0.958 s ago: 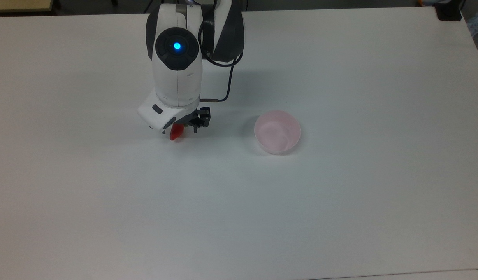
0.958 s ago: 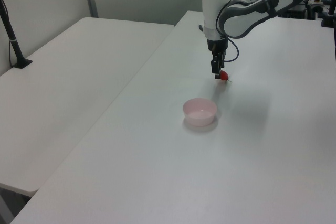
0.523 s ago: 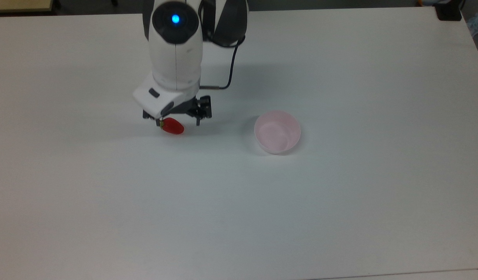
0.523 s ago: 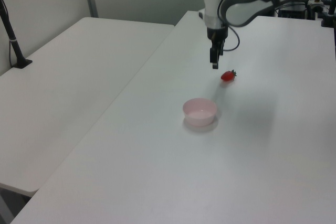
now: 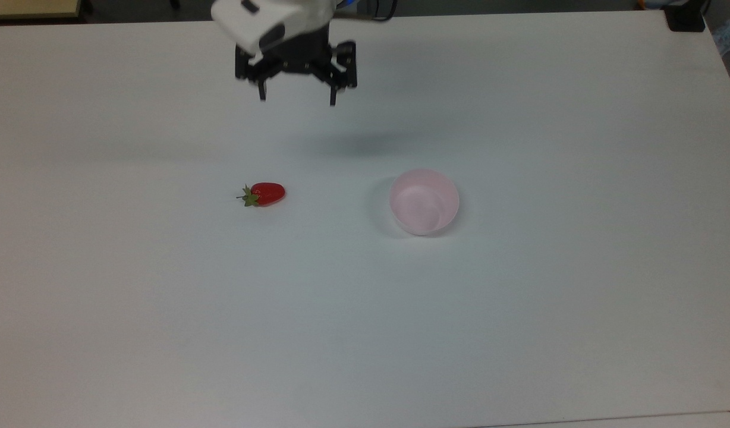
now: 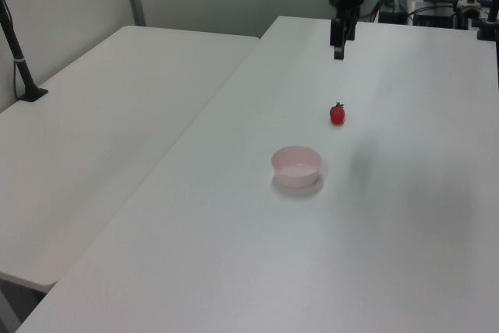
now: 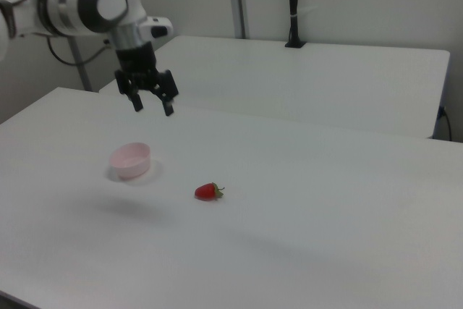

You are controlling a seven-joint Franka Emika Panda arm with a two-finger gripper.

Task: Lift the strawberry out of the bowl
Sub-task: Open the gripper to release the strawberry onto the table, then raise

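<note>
Well, my two-finger black gripper (image 5: 296, 98) hangs in the air with its jaws spread wide apart and nothing between them; in the right view the same gripper (image 7: 153, 106) shows both dark fingers (image 7: 168, 108) pointing down, and in the left view the gripper (image 6: 338, 53) is seen edge-on, raised well clear of the white table (image 5: 519, 297)

I take the small round pale pink translucent plastic bowl (image 5: 424, 201) as my landmark. It stands upright on the table with nothing inside it. The small glossy red toy strawberry with a green leafy cap (image 5: 266, 194) lies on its side on the bare tabletop, outside the bowl and well apart from it, toward the top view's left, its green cap pointing away from the bowl

In the left view the strawberry (image 6: 337, 114) lies beyond the bowl (image 6: 296, 165) and a little toward the left view's right. In the right view the strawberry (image 7: 208, 192) lies toward the right view's right of the bowl (image 7: 130, 160) and nearer the camera, its leaves again turned away from the bowl

I hang above the table on the far side of the bowl in the top view, up and toward the top view's left of it, touching neither the strawberry nor the bowl

My white arm housing (image 5: 270, 21) rises from the gripper toward the table's far edge
</note>
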